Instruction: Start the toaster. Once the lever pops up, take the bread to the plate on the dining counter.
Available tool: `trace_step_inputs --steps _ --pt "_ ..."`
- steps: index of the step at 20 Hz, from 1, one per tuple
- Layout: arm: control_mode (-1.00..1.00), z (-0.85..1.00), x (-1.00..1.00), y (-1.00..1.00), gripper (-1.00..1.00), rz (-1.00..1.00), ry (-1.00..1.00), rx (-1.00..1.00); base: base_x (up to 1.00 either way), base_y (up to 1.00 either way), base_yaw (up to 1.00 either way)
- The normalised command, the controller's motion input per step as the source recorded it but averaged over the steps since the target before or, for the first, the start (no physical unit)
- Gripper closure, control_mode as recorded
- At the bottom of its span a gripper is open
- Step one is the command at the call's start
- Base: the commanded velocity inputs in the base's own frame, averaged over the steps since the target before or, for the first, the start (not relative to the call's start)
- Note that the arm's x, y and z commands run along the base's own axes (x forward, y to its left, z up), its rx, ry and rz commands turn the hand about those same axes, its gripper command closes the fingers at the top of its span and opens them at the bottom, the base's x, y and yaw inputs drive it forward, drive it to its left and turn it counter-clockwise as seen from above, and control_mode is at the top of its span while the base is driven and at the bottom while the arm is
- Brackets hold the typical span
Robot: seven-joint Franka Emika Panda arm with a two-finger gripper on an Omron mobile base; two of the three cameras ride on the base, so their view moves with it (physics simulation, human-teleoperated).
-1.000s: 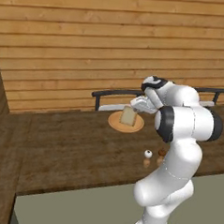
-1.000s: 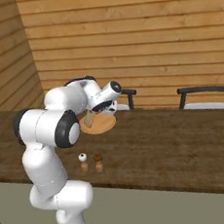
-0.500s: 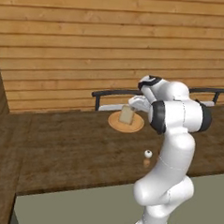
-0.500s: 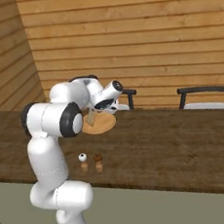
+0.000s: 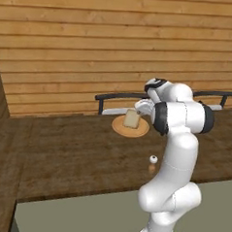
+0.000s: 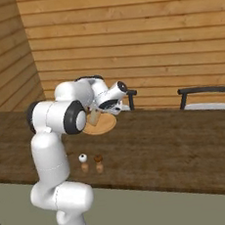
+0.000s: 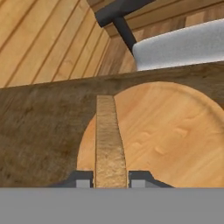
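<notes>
While your two-finger gripper [image 7: 110, 178] pinches the square tan bread slice [image 7: 109, 144] edge-on over the round light-wood plate [image 7: 175, 135] on the dark wood-grain dining counter [image 5: 76, 154], you are at delivery; next, release it.

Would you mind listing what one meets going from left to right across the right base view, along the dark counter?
White-topped shaker → brown-topped shaker → plate → dark chair with pale seat, behind the dining counter.
</notes>
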Motion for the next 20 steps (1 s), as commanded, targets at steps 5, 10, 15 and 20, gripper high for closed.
trace_step_inputs --steps 5,10,15,20 --pt "-1.00 0.00 0.00 0.00 -1.00 0.00 0.00 0.00 0.00 0.00 0.00" --pt "-1.00 0.00 0.00 -0.20 -1.00 0.00 -0.03 0.00 0.00 0.00 0.00" --pt "-1.00 0.00 0.00 -0.37 -1.00 -0.10 -0.03 -0.03 0.00 0.00 0.00" --pt "-1.00 0.00 0.00 -0.31 -1.00 -0.21 -0.02 -0.14 0.00 0.00 0.00"
